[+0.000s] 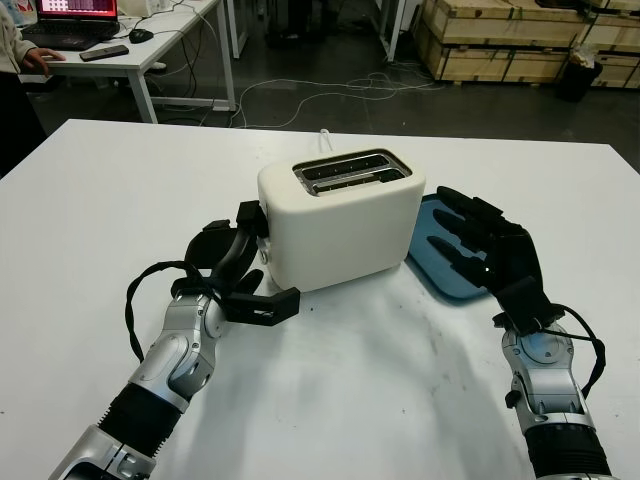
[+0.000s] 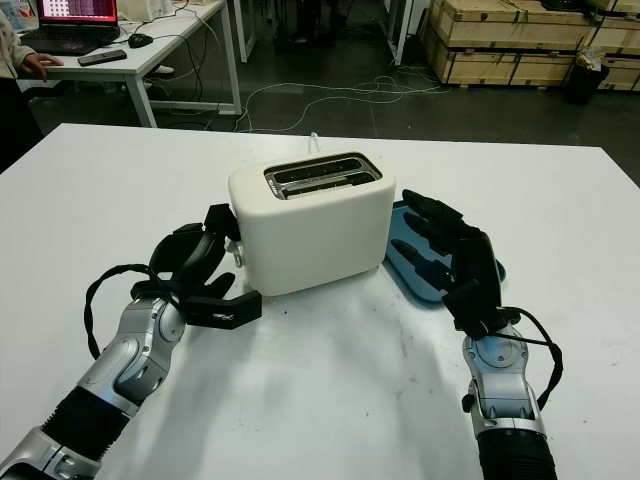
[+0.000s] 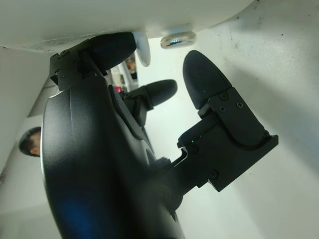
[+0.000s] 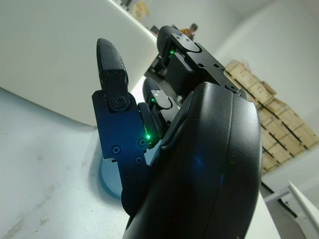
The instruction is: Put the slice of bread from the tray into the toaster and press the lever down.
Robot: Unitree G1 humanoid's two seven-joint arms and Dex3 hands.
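**Left hand at the lever, slice not plainly seen**

The white table takes up most of the head views. At the centre of the frame stands the cream plastic two-slot toaster, with the flat blue tray just to its right.

The right hand, at centre right, hangs over the tray with its fingers extended, holding nothing. The left hand, at lower left of centre, is up against the toaster's left end. It grips nothing either, and its thumb stands apart from the fingers. In the left wrist view one black fingertip sits right at the small white lever.

No slice shows on the bare part of the tray. The dark slots carry a pale strip that may be the bread's top edge, though I cannot tell for certain.

The step in hand looks like the press itself. The lever is small and rounded, so a fingertip set off-centre could slip past it. A push angled sideways rather than straight down could slide the light toaster toward the tray. If the slice is not fully seated, the lever may fail to latch.
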